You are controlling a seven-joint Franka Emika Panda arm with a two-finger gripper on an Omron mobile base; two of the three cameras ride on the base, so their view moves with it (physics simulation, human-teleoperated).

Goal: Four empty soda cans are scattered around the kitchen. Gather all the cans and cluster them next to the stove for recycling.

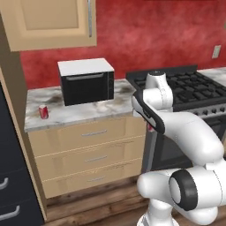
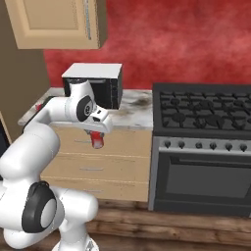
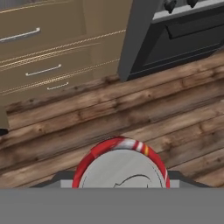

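The robot's claw (image 2: 98, 138) is squeezed shut around a red soda can (image 2: 98, 140) and holds it up in the air, in front of the drawers (image 2: 93, 147) and below the edge of the counter (image 2: 130, 117). In the right base view the held can hangs at about 8 o'clock from the middle of the picture, just under the white hand. In the hand view you look down on the can's round silver top with its red rim (image 3: 122, 168) at 6 o'clock, and the brown wooden floor (image 3: 131, 113) is far below it. In the left base view only a tiny red bit of this can (image 1: 149, 127) peeks out from behind the arm, near the middle. A second red can (image 1: 43, 112) stands upright on the counter at about 9 o'clock in the left base view, near the counter's left end and front edge. It is well apart from the black microwave with a white top (image 1: 86, 81), which sits at about 11 o'clock. The stove (image 2: 203, 115) is big and black, with iron grates on top and a row of knobs on the front. It stands just to the right of the counter, at about 3 o'clock in the right base view. The held can is not next to the stove; it is out in front of the drawers, to the left of the oven door.
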